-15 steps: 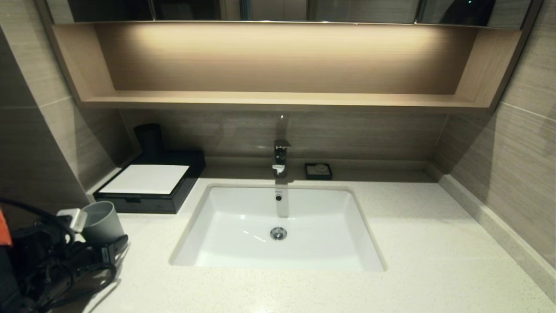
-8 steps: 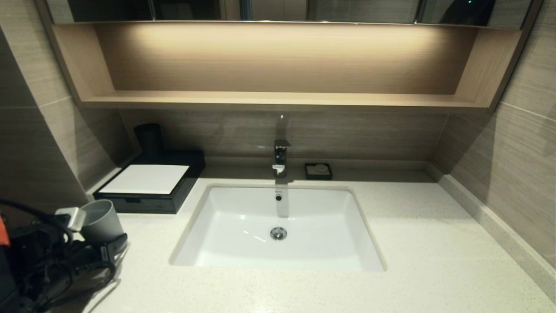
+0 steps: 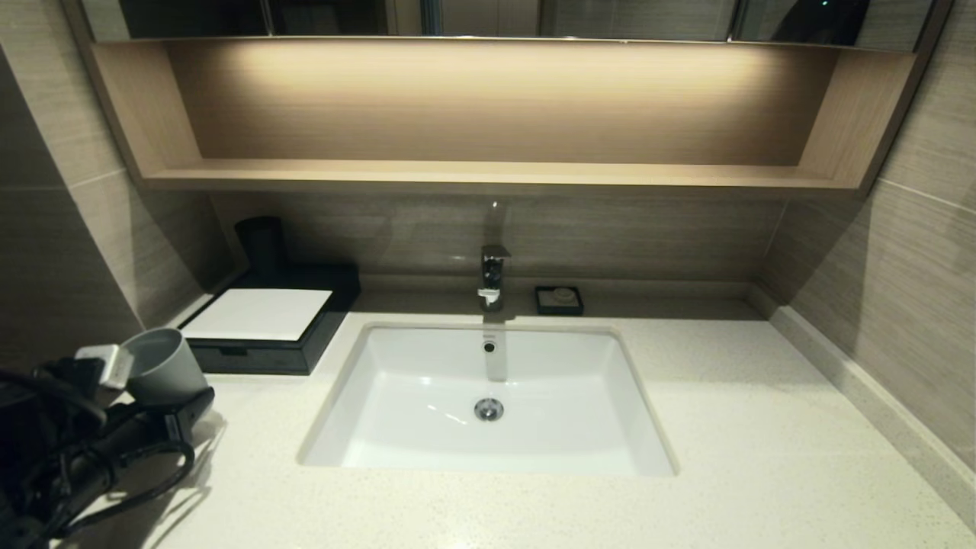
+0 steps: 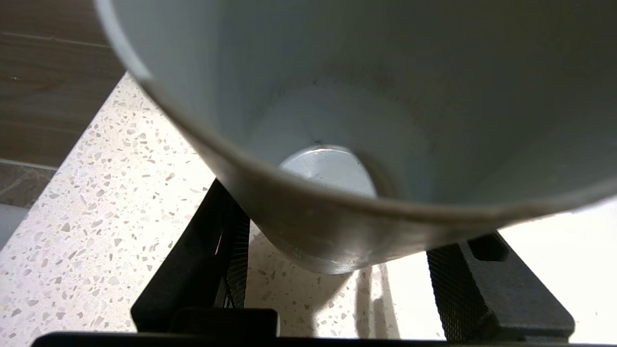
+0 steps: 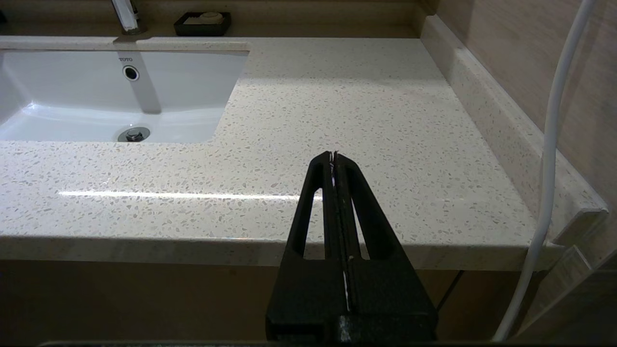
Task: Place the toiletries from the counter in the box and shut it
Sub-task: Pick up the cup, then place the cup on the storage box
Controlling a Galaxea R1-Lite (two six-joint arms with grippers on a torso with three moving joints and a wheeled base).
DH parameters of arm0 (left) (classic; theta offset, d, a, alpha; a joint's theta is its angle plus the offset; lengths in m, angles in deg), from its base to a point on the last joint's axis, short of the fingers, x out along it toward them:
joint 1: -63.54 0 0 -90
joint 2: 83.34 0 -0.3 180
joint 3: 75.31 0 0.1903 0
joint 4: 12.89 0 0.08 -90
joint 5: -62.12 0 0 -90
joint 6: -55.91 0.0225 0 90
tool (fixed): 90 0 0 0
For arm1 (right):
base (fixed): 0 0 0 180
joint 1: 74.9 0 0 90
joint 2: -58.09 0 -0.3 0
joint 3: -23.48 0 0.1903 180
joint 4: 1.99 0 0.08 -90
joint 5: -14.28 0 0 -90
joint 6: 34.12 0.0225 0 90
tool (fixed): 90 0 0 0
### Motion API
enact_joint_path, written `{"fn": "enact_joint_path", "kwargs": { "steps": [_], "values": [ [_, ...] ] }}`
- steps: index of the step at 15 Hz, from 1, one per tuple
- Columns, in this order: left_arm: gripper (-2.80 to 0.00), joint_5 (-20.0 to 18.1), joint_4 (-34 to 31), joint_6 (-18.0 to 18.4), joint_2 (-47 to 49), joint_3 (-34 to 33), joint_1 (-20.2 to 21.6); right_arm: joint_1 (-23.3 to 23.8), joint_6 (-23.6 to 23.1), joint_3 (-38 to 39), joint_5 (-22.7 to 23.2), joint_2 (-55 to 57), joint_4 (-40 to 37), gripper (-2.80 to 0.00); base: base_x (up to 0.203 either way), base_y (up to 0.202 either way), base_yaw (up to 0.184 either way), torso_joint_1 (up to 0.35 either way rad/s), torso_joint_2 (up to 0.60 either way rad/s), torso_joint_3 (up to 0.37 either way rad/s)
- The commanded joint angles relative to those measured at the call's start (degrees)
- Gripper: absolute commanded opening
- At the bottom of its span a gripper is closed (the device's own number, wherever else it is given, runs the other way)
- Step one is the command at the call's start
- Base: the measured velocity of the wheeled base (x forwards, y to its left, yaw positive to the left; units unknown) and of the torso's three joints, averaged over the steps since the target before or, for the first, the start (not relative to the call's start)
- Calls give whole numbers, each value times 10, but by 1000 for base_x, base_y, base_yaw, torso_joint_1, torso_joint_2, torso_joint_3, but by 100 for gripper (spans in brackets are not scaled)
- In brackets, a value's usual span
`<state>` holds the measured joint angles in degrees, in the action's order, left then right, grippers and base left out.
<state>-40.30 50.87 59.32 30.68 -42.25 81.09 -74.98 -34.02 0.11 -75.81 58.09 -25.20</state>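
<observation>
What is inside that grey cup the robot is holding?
Nothing shows inside the cup: only its bare pale walls and round bottom. The near rim hides a small strip of the inside.

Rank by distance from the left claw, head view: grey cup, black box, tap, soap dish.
1. Grey cup: in the left claw, tilted, at the counter's near left.
2. Black box: just behind, against the left wall.
3. Tap: centre, behind the basin.
4. Soap dish: right of the tap, farthest.

Tumbler (image 3: 164, 367) before box (image 3: 263, 328), perhaps touching
</observation>
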Motion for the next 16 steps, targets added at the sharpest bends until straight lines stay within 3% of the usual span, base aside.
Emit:
{"fn": "enact_joint_path", "kwargs": {
  "steps": [1,7,9,12,16],
  "values": [
    [-280,-1,5,0,-33,-3,0,0,0,1,0,-1,0,-280,0,0,0,0,0,0],
    [-280,0,-10,0,-133,14,3,0,0,1,0,-1,0,-280,0,0,0,0,0,0],
    [-280,1,-104,0,-178,64,3,0,0,0,0,-1,0,-280,0,0,0,0,0,0],
    [-280,1,-303,-2,-239,161,1,0,0,1,0,-1,0,-280,0,0,0,0,0,0],
    [-280,18,-389,-2,-241,232,-36,0,0,1,0,-1,0,-280,0,0,0,0,0,0]
  ]
}}
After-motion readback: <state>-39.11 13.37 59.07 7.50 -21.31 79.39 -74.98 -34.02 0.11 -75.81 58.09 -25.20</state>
